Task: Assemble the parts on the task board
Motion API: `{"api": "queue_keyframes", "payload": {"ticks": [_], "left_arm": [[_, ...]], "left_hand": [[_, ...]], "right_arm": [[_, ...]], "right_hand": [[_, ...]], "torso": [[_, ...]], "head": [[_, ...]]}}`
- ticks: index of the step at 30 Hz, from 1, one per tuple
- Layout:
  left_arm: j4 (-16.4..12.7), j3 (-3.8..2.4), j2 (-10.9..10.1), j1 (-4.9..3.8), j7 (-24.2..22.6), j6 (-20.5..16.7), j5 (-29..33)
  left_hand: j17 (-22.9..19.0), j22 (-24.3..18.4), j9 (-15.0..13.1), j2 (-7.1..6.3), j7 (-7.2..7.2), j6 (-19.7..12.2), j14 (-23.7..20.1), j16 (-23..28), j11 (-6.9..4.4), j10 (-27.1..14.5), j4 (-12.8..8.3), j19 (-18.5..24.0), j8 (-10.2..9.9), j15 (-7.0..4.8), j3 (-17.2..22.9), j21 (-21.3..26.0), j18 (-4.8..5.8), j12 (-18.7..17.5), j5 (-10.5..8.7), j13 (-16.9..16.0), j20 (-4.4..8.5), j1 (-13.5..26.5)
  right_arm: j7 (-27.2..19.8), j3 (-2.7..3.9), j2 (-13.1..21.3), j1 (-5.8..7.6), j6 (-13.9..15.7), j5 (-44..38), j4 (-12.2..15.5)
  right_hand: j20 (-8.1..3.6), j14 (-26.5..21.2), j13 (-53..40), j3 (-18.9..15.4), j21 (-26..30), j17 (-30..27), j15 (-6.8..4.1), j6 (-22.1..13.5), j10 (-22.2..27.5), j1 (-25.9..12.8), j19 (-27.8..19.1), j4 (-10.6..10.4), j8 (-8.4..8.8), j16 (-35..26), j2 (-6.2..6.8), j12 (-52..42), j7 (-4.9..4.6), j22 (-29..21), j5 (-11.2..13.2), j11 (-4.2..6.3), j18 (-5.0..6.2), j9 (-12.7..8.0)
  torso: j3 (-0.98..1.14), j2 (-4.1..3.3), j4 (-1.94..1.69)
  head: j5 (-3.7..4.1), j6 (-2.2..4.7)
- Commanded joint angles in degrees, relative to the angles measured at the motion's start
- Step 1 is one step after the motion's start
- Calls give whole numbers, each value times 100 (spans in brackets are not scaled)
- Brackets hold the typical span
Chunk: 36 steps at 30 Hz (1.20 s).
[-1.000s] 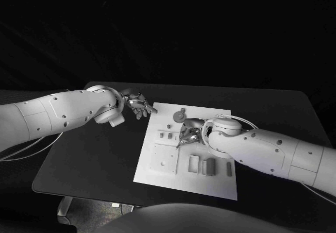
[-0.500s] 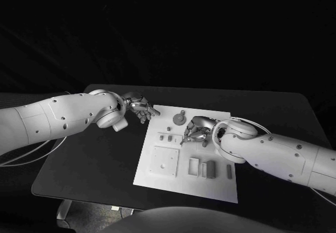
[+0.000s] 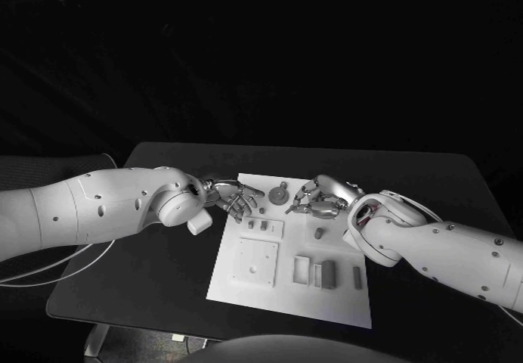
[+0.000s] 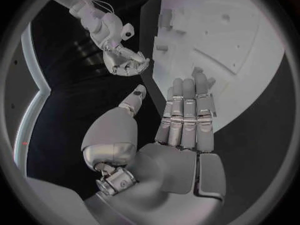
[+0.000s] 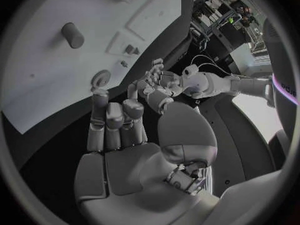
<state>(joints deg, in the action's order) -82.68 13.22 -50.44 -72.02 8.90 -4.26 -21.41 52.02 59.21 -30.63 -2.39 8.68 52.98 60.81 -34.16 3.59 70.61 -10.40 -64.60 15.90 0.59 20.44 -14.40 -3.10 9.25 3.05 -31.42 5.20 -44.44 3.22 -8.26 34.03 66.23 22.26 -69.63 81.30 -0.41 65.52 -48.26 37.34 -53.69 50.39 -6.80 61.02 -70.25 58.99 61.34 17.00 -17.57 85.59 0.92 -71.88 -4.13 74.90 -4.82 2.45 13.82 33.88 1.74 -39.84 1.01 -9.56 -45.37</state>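
Both hands, left hand [image 3: 231,198] and right hand [image 3: 316,198], have closed in over the task board [image 3: 290,295].

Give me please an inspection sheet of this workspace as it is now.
Surface: black table, bare around the board.
Job's things: white board at mid table; round part near its far edge, small parts near its front.
Clutter: nothing seen.
Hands: left hand over the board's far left corner, fingers apart, holding nothing; right hand beside the round part, holding nothing.
Cables: thin cable under the left arm.
Surroundings: dark.
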Motion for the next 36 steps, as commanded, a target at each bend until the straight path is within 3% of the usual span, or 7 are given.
{"api": "queue_keyframes", "payload": {"ticks": [1,4,6,17,23,31,36], "left_arm": [[-120,32,35,-5,242,278,779],[-180,36,70,-4,193,187,922],[-217,36,97,-2,112,197,1209],[-283,35,186,-1,-301,369,1787],[-302,34,202,-1,-465,470,1808],[-309,34,199,-1,-424,669,1806],[-316,34,194,-1,-465,724,1782]], "left_hand": [[8,12,10,9,2,-51,-44,-26,-2,-58,57,59,-29,-9,-10,38,-118,-30,-23,-11,-5,70],[13,20,36,7,32,-136,-61,-29,3,-67,71,72,-80,-7,-11,49,-123,-44,-22,-15,-7,82],[22,36,107,16,79,-375,-68,-41,16,-64,53,70,-214,-5,-1,54,-127,-53,-22,-26,-12,52],[33,60,151,118,37,-506,-120,-44,25,-105,22,108,-273,15,-19,87,-122,-92,-23,-40,-31,31],[42,79,175,250,-33,-620,-141,-52,33,-124,-76,119,-316,24,-22,104,-122,-111,-23,-57,-42,-66],[55,128,139,561,-55,-448,-179,-67,47,-142,-396,134,-194,45,-71,126,-110,-133,-21,-92,-63,-275],[57,147,140,612,-40,-385,-186,-74,46,-140,-530,134,-159,47,-100,136,-111,-138,-20,-108,-65,-331]], "right_arm": [[-349,7,28,-4,309,107,39],[-353,37,45,-5,309,106,58],[-349,72,51,-5,280,105,69],[-346,78,18,-11,263,101,113],[-332,79,-17,-12,267,101,106],[-314,81,-31,-12,276,74,91],[-309,81,-34,-11,272,63,96]], "right_hand": [[-20,18,6,33,-37,-7,-66,40,-35,55,23,-8,-22,18,0,29,8,86,-33,-11,118,6],[-22,20,7,36,-37,-8,-69,40,-37,60,26,-8,-21,16,2,31,9,86,-33,-11,118,6],[-22,21,7,37,-37,-9,-71,40,-37,61,27,-9,-21,15,3,32,9,85,-32,-10,118,6],[-25,25,9,40,-37,-12,-78,41,-40,63,33,-11,-20,12,2,36,9,83,-27,-10,118,7],[-26,26,9,41,-37,-12,-80,41,-41,64,36,-11,-19,11,1,38,9,82,-26,-10,118,7],[-28,28,10,43,-37,-14,-84,41,-42,66,39,-10,-18,9,0,40,9,81,-26,-10,118,7],[-29,30,10,44,-38,-14,-86,41,-43,67,41,-10,-18,8,0,41,9,81,-25,-9,118,7]], "torso": [[18,-5,4],[16,-4,4],[8,-5,1],[-17,-7,-8],[-24,-5,-12],[-22,-6,-12],[-20,-6,-8]], "head": [[0,61],[11,94],[20,109],[61,145],[77,144],[80,138],[76,130]]}}
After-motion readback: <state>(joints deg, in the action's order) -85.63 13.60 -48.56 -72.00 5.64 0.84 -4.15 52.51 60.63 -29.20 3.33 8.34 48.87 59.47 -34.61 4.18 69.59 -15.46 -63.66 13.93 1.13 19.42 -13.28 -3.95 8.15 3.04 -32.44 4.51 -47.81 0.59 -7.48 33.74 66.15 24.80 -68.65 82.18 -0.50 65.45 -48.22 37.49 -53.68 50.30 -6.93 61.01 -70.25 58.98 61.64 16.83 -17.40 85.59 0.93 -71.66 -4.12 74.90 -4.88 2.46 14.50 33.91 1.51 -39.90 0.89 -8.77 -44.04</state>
